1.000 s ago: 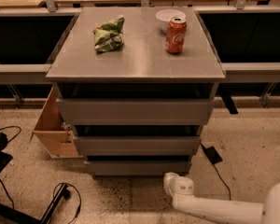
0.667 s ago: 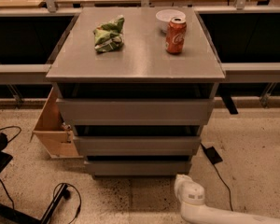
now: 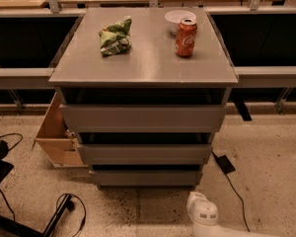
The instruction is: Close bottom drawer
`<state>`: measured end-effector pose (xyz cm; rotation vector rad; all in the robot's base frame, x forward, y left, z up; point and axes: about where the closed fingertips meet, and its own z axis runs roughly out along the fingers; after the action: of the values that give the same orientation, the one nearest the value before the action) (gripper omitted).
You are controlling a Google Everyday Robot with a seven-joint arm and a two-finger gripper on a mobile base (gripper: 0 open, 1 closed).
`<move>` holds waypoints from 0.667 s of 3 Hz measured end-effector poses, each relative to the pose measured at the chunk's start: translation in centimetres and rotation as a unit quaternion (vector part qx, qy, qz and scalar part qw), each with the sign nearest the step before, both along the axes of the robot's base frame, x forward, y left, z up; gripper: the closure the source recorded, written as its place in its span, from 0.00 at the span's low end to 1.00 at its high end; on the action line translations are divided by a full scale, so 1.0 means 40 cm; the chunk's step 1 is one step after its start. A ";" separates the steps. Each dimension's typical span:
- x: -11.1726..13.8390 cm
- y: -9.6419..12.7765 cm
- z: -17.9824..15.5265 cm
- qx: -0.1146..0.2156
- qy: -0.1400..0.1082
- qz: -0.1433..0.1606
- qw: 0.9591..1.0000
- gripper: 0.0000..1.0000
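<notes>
The bottom drawer [image 3: 145, 177] is the narrowest grey front at the foot of the grey cabinet [image 3: 143, 58]. Its flat front sits just under the middle drawer [image 3: 144, 153], with a thin dark gap above it, and none of its interior shows. A white arm segment [image 3: 202, 214] lies low on the floor in front of the cabinet, to the right of the bottom drawer and apart from it. My gripper is in view, at the end of that arm segment.
A red soda can [image 3: 186, 37], a white bowl [image 3: 177, 18] and a green chip bag [image 3: 115, 36] stand on the cabinet top. A light wooden box [image 3: 56, 135] sits at the cabinet's left. Black cables [image 3: 64, 209] and a black object [image 3: 223, 164] lie on the floor.
The white arm segment has moved down and to the right, away from the cabinet front. The drawers and the things on top have not moved.
</notes>
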<state>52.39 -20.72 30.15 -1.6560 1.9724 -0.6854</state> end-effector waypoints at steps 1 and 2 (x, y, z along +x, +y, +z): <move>-0.012 -0.014 0.013 -0.019 0.001 -0.016 1.000 1.00; -0.053 -0.010 0.124 -0.055 -0.033 -0.042 0.997 1.00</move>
<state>50.26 -21.12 35.09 -1.5980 1.9983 -0.8834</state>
